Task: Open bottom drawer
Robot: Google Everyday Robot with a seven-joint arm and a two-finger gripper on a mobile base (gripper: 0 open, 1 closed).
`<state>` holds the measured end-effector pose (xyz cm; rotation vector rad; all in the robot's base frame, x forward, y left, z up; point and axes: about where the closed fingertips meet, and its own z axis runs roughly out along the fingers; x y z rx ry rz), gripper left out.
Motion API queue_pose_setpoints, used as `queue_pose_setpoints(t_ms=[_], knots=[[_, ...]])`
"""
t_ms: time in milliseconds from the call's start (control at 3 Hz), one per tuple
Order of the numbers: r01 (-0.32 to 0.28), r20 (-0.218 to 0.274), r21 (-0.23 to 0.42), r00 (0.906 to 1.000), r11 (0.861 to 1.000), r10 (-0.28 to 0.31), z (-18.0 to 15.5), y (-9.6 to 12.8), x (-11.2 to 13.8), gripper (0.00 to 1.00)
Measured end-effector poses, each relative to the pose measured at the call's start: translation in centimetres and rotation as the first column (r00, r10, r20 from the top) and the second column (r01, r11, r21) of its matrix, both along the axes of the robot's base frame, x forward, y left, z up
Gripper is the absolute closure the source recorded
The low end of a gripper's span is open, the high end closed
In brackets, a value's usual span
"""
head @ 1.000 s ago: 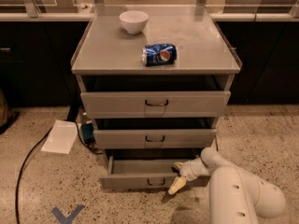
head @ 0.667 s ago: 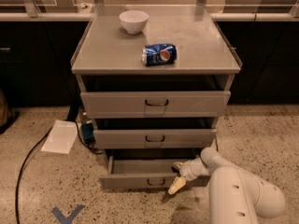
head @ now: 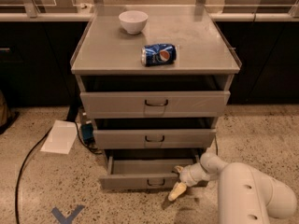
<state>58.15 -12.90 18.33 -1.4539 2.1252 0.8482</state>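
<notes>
Flooring of speckled stone (head: pixel 261 139) lies open to the near left and to the right of the grey metal three-drawer cabinet (head: pixel 196 45), whose back stands against dark counters. The white robot arm (head: pixel 252 195) fills the near right corner and reaches left toward the cabinet's foot. All three drawers stand partly out: the tall-fronted top drawer (head: pixel 117 104), the shallower middle drawer (head: pixel 187 138), and the bottom drawer (head: pixel 126 181), lowest tier, pulled out farthest so its grey inside shows. The gripper (head: pixel 178 185) sits at the right end of that drawer's front edge, right of the small dark loop handle (head: pixel 155 182); it is open. A white sheet of paper (head: pixel 60 136) and a black cable (head: pixel 28 162) lie on the floor to the left. On top, a blue soda can (head: pixel 159 54) lies on its side near the front edge, a white bowl (head: pixel 133 21) farther back. Compared with a moment ago, the drawer looks unmoved and the arm has shifted slightly.
</notes>
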Motion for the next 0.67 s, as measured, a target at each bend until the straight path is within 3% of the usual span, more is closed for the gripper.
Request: queue_pose_setpoints(t_ms=[333, 667], knots=[[0.007, -0.04, 0.012, 0.9992, 1.0, -0.007, 0.14, -0.18, -2.75, 0.0], [0.007, -0.04, 0.012, 0.9992, 1.0, -0.006, 0.13, -0.17, -2.77, 0.0]])
